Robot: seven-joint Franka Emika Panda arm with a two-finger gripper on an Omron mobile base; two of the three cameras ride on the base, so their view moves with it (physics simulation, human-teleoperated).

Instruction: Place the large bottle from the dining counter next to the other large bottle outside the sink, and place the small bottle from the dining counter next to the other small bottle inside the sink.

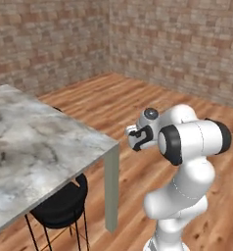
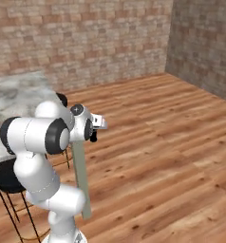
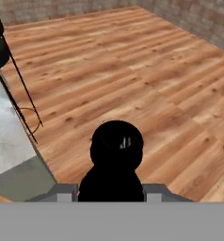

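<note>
A white robot arm with dark joints stands folded beside the corner of the dining surface (image 1: 45,142), a rectangular top of grey-veined white marble on pale grey-green legs. The claw (image 1: 138,138) is held out past the surface's corner, above the floor, and is clenched on the small bottle (image 3: 116,162), a short black bottle with a thin neck. In the hand view the bottle sits between the fingertips and is seen from above, its dark rounded top facing the camera and the grey fingertips showing on either side of its body. In the right base view the claw (image 2: 97,124) points away from the surface toward open floor.

A pale grey-green leg (image 1: 111,193) of the surface stands just beside the arm's lower links; in the right base view this leg (image 2: 81,178) runs down right next to the arm. A black round stool (image 1: 64,201) on thin black wire legs is tucked under the surface, near the leg. The marble top itself is bare where it shows.

Warm wooden plank floor (image 2: 157,156) stretches ahead of the claw to rough brick walls (image 2: 86,38) that meet in a corner.
</note>
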